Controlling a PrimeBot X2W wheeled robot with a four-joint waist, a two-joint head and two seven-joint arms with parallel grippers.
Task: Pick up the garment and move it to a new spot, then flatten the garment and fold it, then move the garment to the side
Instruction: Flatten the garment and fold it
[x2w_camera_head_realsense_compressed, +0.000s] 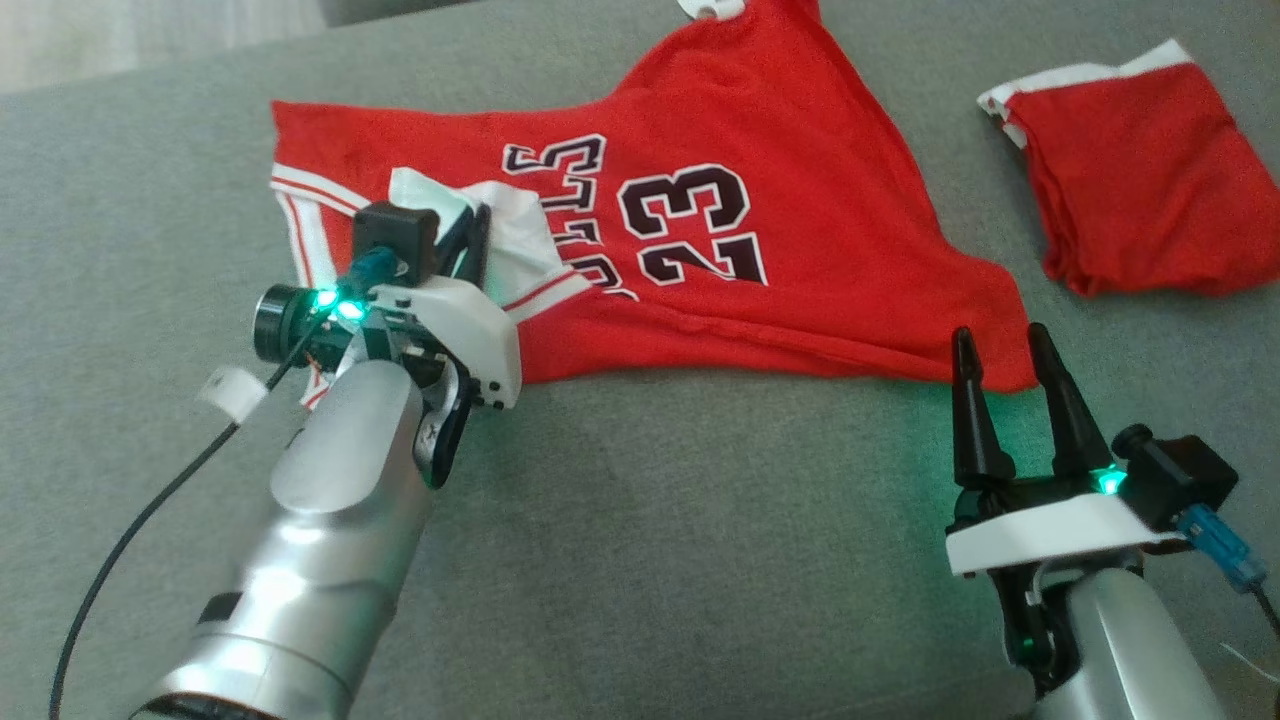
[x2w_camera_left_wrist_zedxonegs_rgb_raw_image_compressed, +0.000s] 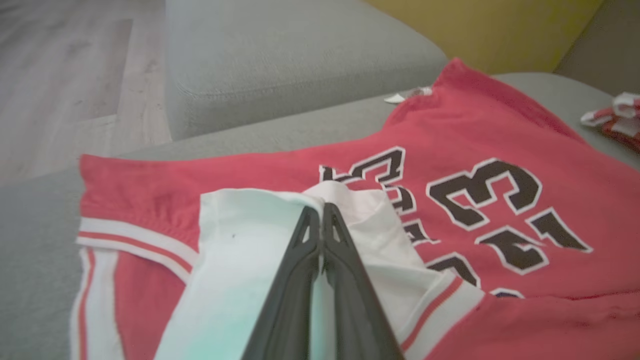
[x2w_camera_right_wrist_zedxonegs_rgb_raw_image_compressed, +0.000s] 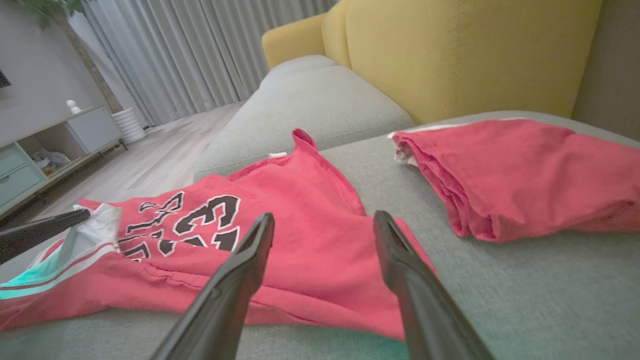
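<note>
Farthest left, across the floor from the sofa (x2w_camera_head_realsense_compressed: 650, 540), we see a low cabinet (x2w_camera_right_wrist_zedxonegs_rgb_raw_image_compressed: 50, 150) whose open shelf holds something too blurred to name. On the grey sofa seat, a black cable (x2w_camera_head_realsense_compressed: 130, 540) trails beside the left arm. The left tool (x2w_camera_head_realsense_compressed: 478, 225) is down on the left part of the jersey (x2w_camera_head_realsense_compressed: 800, 200), its two fingers pressed tight together and nipping a white fold of the cloth, which bunches up around the tips in the left wrist view. The red jersey lies spread but rumpled on the seat. Its long axis runs across our head view, broad at the left, where the red-and-white striped trim shows, and narrowing to a corner at the lower right. One hem corner with a white tag points toward the far edge of the seat. The black "23" and part of the lettering face up. The right tool (x2w_camera_head_realsense_compressed: 1000, 345) stands with its fingers spread wide and holds nothing, its tips over that right-hand corner of the jersey. Well apart to the right lies a folded red garment (x2w_camera_head_realsense_compressed: 1130, 170) with white trim, in front of the yellow backrest (x2w_camera_right_wrist_zedxonegs_rgb_raw_image_compressed: 450, 50).
</note>
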